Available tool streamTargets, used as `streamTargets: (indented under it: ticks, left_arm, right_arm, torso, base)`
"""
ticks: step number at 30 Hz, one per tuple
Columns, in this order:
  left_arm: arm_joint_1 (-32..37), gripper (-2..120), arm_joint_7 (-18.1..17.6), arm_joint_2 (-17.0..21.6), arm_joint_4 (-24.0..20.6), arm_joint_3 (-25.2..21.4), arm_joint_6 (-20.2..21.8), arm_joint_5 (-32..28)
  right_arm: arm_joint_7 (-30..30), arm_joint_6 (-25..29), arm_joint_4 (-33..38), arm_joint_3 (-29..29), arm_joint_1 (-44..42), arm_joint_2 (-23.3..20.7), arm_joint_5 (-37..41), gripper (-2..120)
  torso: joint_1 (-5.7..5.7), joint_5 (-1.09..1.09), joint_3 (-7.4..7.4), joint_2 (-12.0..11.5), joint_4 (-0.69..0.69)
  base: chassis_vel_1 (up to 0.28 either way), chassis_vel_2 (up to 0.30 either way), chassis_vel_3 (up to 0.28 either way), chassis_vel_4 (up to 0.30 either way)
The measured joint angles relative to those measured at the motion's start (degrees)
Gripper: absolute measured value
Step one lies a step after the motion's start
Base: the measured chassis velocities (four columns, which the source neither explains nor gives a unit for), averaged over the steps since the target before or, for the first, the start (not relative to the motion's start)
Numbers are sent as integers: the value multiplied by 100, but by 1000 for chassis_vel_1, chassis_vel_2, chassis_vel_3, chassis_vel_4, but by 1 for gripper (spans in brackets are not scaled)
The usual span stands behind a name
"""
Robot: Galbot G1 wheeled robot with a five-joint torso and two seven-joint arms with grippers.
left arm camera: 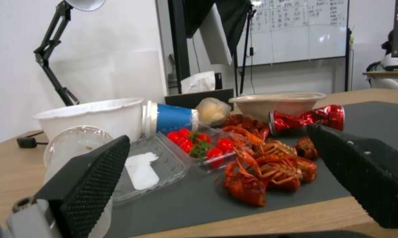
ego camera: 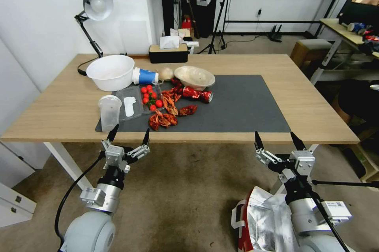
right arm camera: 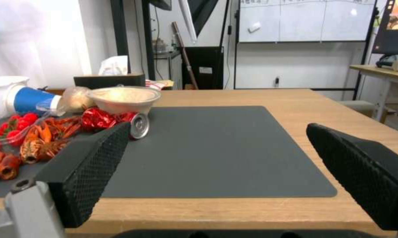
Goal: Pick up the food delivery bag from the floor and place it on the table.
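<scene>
Both grippers, left [ego camera: 129, 134] and right [ego camera: 276, 136], hover with jaws spread and empty at the bench's [ego camera: 308, 98] near edge. The food delivery bag [ego camera: 262, 222] sits on the floor [ego camera: 181, 200] beneath the right arm. Crayfish [ego camera: 166, 117], bowls and a crushed can [ego camera: 197, 94] crowd the mat's [ego camera: 241, 106] left half.

Both arms rise from the lower edge of the head view, forearms pointing up and forward. The left gripper [ego camera: 129, 133] sits on the robot's left, its two black fingers spread wide apart with nothing between them; a black cable loops from the wrist down past the rounded grey elbow joint. The right gripper [ego camera: 276, 140] is held at a similar height on the robot's right, its fingers likewise parted and empty, with a thin black cable running along the silver wrist. In each wrist view, the textured black fingertips [left arm camera: 93, 178] [right arm camera: 89, 172] stand far apart.
</scene>
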Motion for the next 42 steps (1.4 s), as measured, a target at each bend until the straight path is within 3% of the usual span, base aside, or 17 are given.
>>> streamTargets:
  ticks: [42]
  left_arm:
    - [233,99,-303,-102,-289,-73,286,211]
  right_arm:
    - [-97,273,-90,114,120,31,-85,100]
  torso:
    - [-520,0,-691,-1209,0]
  base:
    - [0,0,0,0]
